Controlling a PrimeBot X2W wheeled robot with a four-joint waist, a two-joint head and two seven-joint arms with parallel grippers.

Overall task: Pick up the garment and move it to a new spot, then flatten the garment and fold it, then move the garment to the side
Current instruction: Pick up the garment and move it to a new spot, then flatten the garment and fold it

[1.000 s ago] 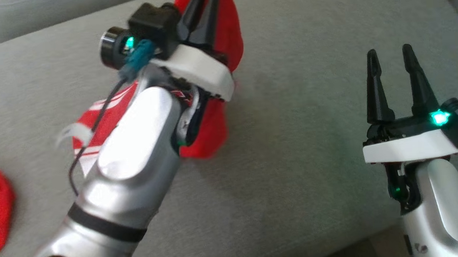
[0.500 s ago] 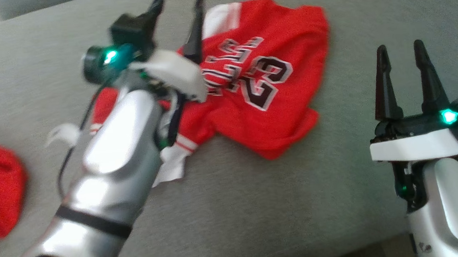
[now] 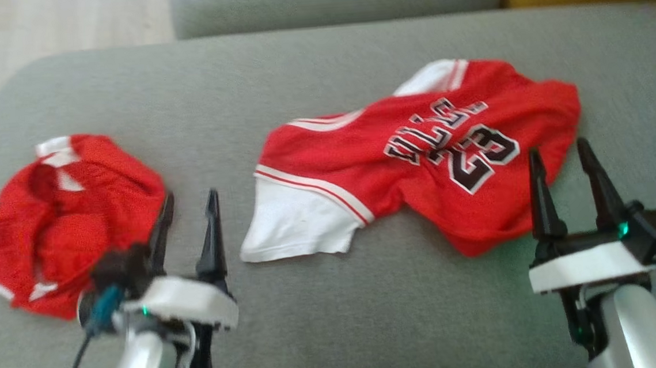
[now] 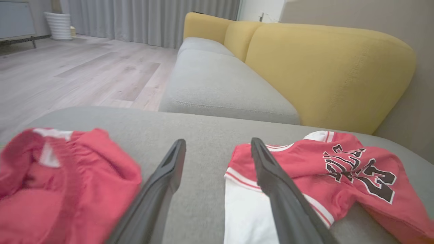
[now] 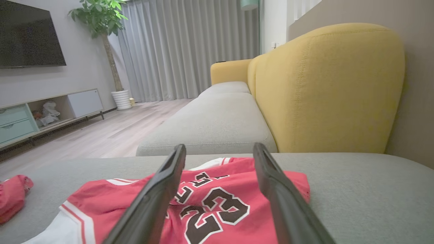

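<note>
The red jersey [image 3: 419,160] now lies loose on the grey cushion [image 3: 296,65], across its middle and right part, number side up and rumpled, its white panel toward the cushion's centre. A second ago it hung bunched in the left gripper's closed fingers above the cushion. Half a second ago those fingers had already parted and the cloth had dropped flat.

The left gripper [image 3: 189,195] has since pulled back toward the cushion's near edge. Its two dark fingers stand apart and hold nothing, in the bare strip between the jersey's white panel and the crumpled red shorts [image 3: 70,219] at the cushion's left end.

The right gripper [image 3: 558,147] sits at the cushion's near right edge, fingers spread and empty as before, their tips over the jersey's near hem. I cannot tell whether they touch it.

The head has swung too, so more of the cushion's far edge is in sight.
</note>
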